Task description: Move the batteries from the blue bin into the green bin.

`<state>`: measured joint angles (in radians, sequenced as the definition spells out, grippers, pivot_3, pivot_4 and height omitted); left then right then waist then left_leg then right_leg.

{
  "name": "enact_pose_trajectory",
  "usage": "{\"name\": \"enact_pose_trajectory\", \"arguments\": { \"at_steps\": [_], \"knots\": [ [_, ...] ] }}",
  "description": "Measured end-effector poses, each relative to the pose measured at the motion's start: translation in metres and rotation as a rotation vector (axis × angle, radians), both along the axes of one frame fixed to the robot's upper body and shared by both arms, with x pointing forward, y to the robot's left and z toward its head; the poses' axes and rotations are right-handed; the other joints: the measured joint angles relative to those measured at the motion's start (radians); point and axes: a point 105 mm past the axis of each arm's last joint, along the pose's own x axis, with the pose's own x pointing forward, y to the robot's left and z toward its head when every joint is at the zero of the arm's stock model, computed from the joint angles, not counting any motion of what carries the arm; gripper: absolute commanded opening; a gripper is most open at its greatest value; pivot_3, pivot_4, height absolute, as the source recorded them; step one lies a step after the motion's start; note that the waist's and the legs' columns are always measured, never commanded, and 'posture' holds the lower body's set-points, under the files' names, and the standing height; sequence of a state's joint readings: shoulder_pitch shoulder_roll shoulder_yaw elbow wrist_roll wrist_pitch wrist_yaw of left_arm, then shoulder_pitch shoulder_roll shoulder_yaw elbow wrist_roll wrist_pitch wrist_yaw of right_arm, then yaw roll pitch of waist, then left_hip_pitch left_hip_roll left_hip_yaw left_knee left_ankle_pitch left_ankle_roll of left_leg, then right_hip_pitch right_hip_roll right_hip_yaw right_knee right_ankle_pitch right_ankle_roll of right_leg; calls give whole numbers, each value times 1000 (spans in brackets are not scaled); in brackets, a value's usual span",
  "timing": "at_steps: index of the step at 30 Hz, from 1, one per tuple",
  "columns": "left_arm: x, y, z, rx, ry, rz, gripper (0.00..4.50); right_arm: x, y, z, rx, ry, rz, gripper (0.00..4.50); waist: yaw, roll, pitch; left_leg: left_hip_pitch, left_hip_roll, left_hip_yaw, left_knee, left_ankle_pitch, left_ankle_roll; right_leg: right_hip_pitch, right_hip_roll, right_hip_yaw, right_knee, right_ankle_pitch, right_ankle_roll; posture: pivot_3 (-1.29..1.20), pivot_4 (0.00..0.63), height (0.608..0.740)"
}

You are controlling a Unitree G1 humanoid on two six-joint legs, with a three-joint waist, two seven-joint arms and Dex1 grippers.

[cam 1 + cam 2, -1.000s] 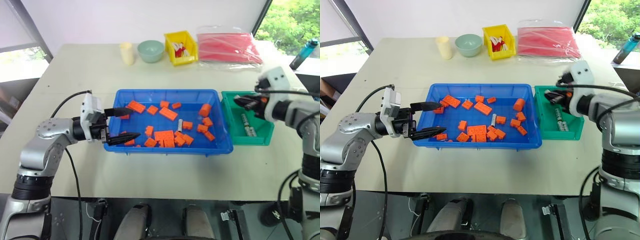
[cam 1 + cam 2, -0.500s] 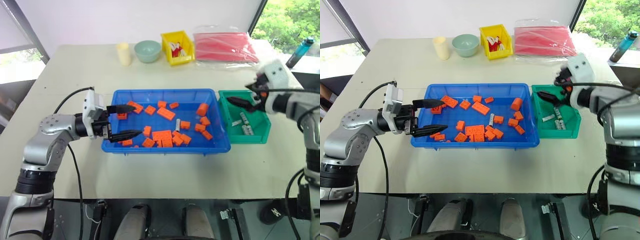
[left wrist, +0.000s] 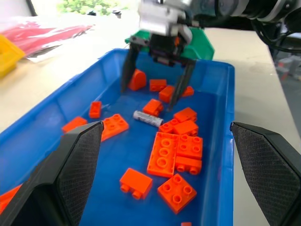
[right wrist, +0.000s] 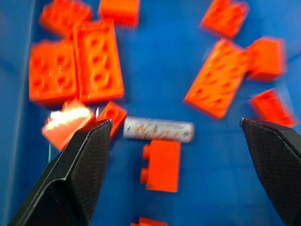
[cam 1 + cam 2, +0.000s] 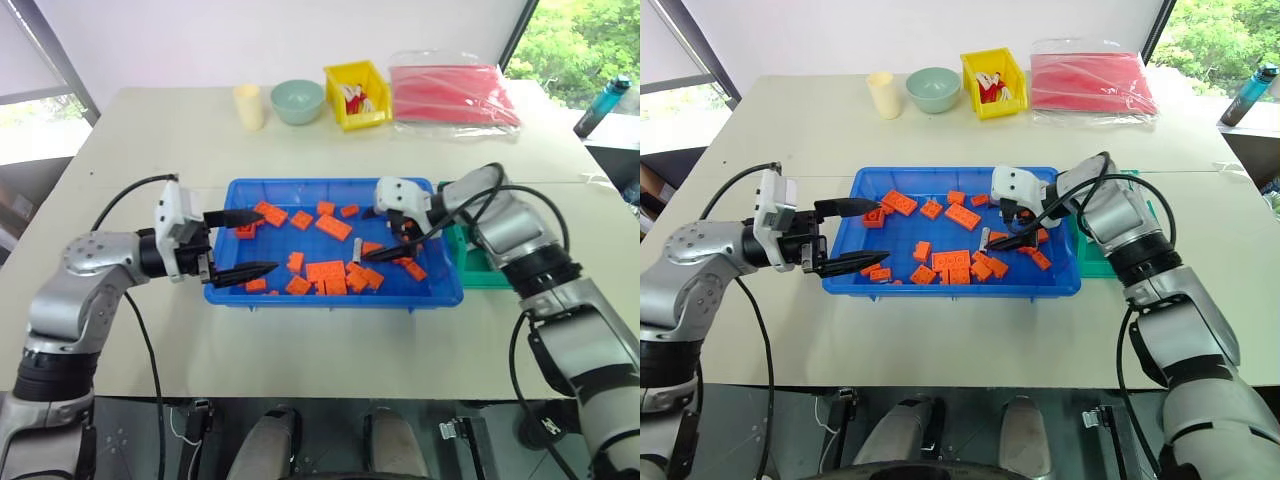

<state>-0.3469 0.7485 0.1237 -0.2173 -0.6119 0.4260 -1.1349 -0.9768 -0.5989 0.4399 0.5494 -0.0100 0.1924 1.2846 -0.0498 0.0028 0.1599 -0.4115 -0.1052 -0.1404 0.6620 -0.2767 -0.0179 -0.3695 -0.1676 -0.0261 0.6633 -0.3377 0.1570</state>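
Right gripper (image 5: 381, 232) now over blue bin (image 5: 335, 296), jaws wide.

No legible text, labels, brands or numbers on anything in view.

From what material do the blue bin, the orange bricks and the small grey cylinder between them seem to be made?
The blue bin: likely moulded plastic, with an even bright colour and a smooth, slightly glossy wall.
The orange bricks: probably hard plastic, with moulded round studs and a uniform colour.
The battery: apparently metal, or metal under a printed wrap, with a silvery-grey shiny surface and faint markings.
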Motion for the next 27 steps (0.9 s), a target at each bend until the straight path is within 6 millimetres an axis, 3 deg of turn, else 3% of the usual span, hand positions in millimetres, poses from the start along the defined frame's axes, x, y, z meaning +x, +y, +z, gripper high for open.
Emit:
{"name": "enact_pose_trajectory", "arguments": {
  "at_steps": [11,14,15,17,19,23,27],
  "knots": [
    [-5,4,0,10,-1,38,4500,13,4,-14,-13,-6,-1,4471,-11,0,0,0,0,-1,0,0,0,0,0,0,0,0,0,0,150,737],
    [-6,3,1,11,-6,38,4500,14,5,-15,-5,-3,-3,3659,-14,0,0,0,0,-1,0,0,0,0,0,0,0,0,0,0,150,737],
    [-5,3,1,11,-6,41,4500,14,6,-15,0,-2,-3,3098,-17,0,0,0,0,-1,0,0,0,0,0,0,0,0,0,0,150,737],
    [-5,3,1,10,-6,42,4500,13,7,-15,8,3,-6,2443,-19,0,0,0,0,-1,0,0,0,0,0,0,1,0,0,0,150,737],
    [-5,4,1,10,-4,44,4500,14,7,-13,20,6,-20,2443,-19,0,0,0,0,-1,0,0,0,-1,0,0,1,0,0,0,150,737],
    [-3,5,1,7,-2,41,4500,12,6,5,101,-27,-72,2443,-16,0,0,0,0,-1,0,0,0,-1,0,0,1,0,0,0,150,737],
    [-3,5,2,8,-3,33,4500,7,-17,53,262,-117,-235,2443,-4,0,0,0,0,-1,0,0,0,-1,0,0,1,0,0,0,150,737]
  ]
}}
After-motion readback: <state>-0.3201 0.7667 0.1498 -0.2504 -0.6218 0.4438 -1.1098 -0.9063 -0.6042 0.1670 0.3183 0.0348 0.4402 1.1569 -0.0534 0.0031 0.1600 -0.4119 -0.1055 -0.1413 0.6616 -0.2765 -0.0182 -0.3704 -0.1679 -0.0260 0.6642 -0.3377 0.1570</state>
